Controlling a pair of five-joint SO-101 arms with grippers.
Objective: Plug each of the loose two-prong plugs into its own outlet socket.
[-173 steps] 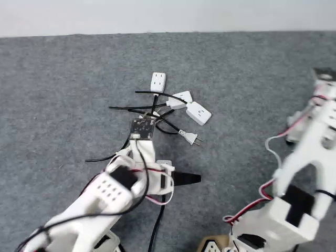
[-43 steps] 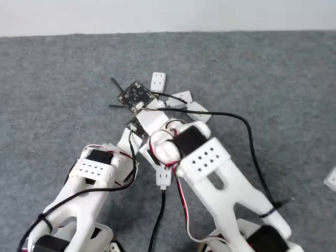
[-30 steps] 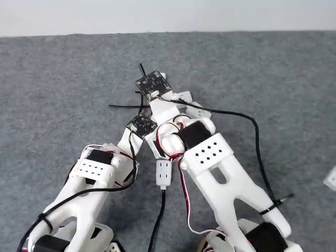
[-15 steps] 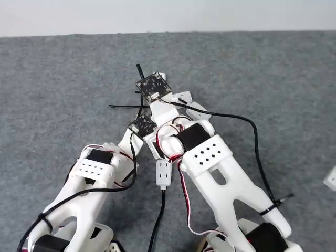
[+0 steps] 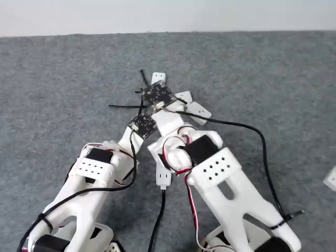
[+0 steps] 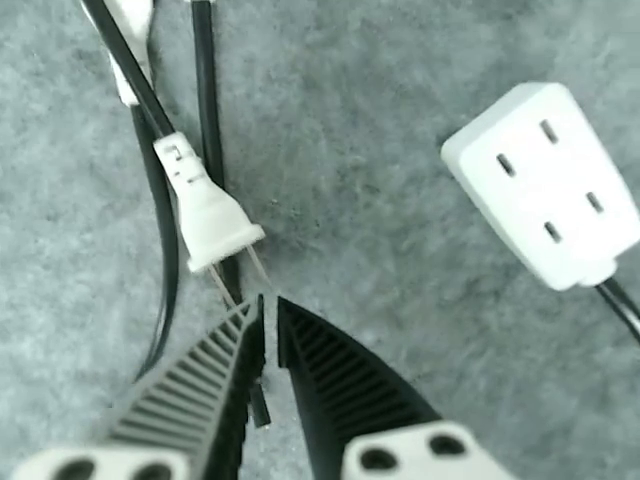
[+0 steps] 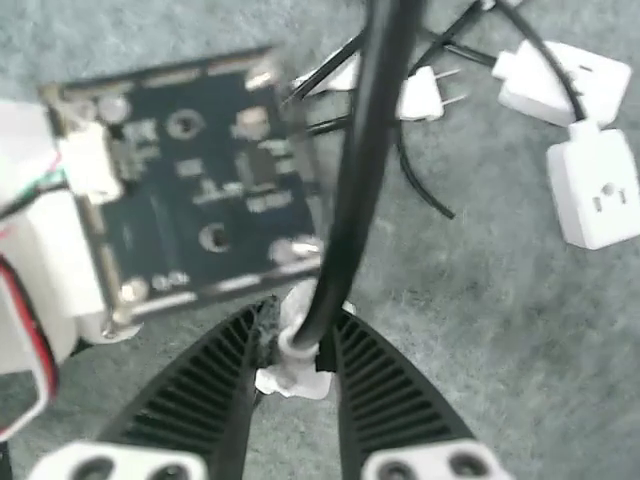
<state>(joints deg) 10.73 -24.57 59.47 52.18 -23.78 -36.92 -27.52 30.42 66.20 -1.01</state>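
Grey counter [image 6: 400, 130]: my left hand [image 6: 268, 302], all but closed, has a loose plug [image 6: 205, 215] just beyond its tips; pinching there could bend the prongs or shove it off. My right hand [image 7: 295, 325] clamps what I take for a second plug [image 7: 287, 372], its cord [image 7: 365, 150] liable to snag. That arm has drawn back slightly.

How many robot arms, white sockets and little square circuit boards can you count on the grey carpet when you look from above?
Robot arms: 2
White sockets: 4
Circuit boards: 2
Total: 8
The white bit at the right edge is too cut off to name, so it is not counted.
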